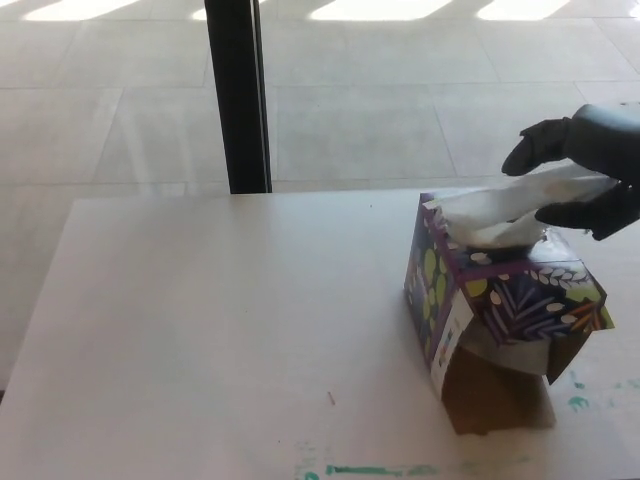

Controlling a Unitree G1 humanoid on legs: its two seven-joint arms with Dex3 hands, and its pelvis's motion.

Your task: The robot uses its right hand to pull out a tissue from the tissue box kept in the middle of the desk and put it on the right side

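The right hand (585, 165) has its open fingers around a white tissue (505, 210). The tissue sticks out of the box (500, 300) on the worktop (220, 320).

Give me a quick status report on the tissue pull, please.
Right hand partly open around tissue. Tissue partly out of tissue box. Left hand not in view. Nothing in the way.

The right robot hand (585, 165) is cut off by the picture's edge at 3 o'clock, so its wrist and arm do not show. The far end of the tissue (520, 205) disappears between its fingers, and the lower end is hidden inside the tissue box (505, 300). The surface (220, 330) runs out of frame at 6 and 3 o'clock.
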